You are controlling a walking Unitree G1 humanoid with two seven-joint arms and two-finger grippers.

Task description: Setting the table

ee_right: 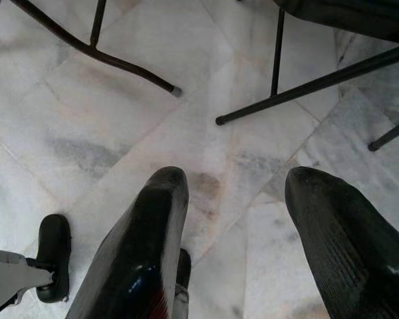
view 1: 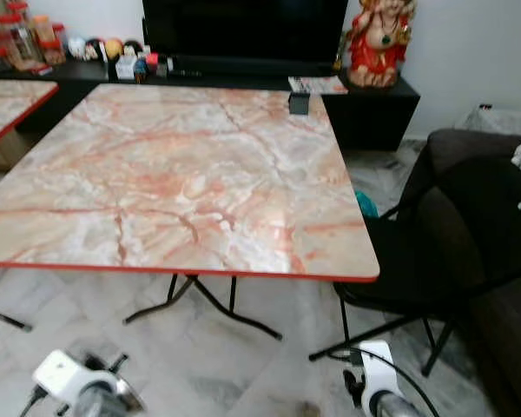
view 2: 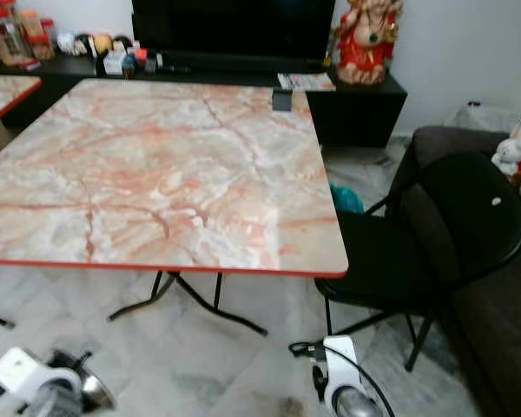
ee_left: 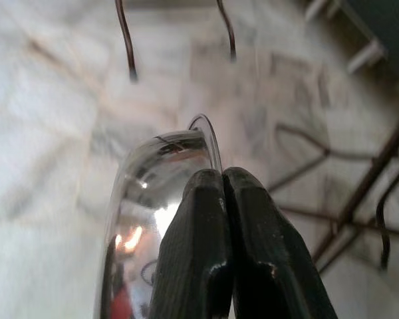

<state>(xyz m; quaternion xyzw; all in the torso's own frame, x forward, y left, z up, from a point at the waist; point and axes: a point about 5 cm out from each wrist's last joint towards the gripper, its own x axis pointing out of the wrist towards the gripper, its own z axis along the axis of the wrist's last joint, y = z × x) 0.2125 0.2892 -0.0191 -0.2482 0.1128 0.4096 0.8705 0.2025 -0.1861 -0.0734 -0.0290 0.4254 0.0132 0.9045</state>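
We judge the task barely begun: the marble-patterned tabletop (view 1: 182, 174) carries nothing for a place setting, only a small dark object (view 1: 299, 102) at its far edge toward one o'clock. Starting at the left, our left end effector (ee_left: 223, 174) hangs low at about seven o'clock, below the tabletop's near red rim, its two black fingers pressed together on the rim of a shiny metal bowl (ee_left: 153, 199). That bowl, then, is the one piece of tableware we have in hand, and it is not yet on the tabletop; lifting it over the edge and setting it down is left to do, along with any further pieces. Moving right, our right end effector (ee_right: 236, 193) hangs near five o'clock with its fingers spread wide and nothing between them, above the tiled floor (ee_right: 120, 133) beside the black folding chair (view 1: 434, 252). The head views give us the whole bare tabletop and the chair, while the left wrist view alone makes plain the pinch on the bowl's rim.
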